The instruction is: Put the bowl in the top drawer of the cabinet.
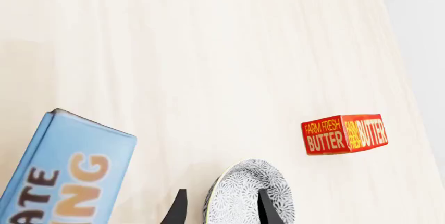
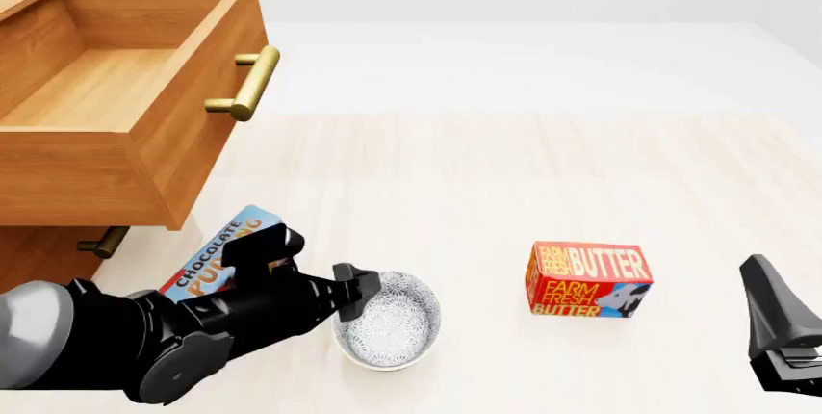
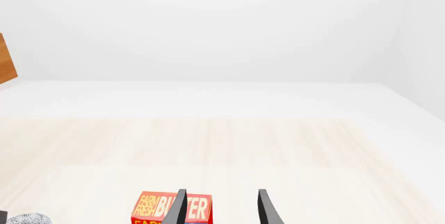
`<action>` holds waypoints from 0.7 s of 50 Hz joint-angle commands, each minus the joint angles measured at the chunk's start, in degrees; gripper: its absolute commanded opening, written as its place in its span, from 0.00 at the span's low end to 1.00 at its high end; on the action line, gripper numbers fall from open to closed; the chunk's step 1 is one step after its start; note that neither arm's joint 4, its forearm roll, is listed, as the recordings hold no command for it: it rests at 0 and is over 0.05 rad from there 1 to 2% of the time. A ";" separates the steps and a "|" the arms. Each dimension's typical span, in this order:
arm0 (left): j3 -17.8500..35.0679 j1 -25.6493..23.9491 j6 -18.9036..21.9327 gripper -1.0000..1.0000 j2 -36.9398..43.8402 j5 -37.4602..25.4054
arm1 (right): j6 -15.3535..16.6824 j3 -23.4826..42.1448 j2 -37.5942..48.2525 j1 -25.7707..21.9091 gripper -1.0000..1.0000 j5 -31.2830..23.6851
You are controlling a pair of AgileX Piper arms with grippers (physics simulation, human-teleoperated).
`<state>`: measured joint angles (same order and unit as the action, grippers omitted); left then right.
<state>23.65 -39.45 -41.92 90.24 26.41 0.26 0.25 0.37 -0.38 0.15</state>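
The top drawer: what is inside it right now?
The top drawer is pulled open, and the part of its wooden floor that shows is bare. Its near front corner is hidden by the drawer's own walls. The bowl is on the table.

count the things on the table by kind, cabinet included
boxes: 2, the butter box and the blue chocolate box
bowls: 1, the bowl
cabinets: 1, the cabinet
total: 4
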 commanded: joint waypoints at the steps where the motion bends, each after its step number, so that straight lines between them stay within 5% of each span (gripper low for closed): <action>1: 0.26 -0.85 -0.93 1.00 3.26 1.77 | 0.01 0.00 0.00 0.01 1.00 0.00; 34: 1.12 -1.81 -0.19 1.00 7.18 3.05 | 0.00 0.00 0.00 -0.01 1.00 0.00; 35: 0.87 -1.87 -0.22 0.00 5.95 3.27 | 0.00 0.00 0.00 -0.02 1.00 0.00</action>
<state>24.55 -41.64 -43.17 97.22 29.55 0.26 0.25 0.37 -0.39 0.15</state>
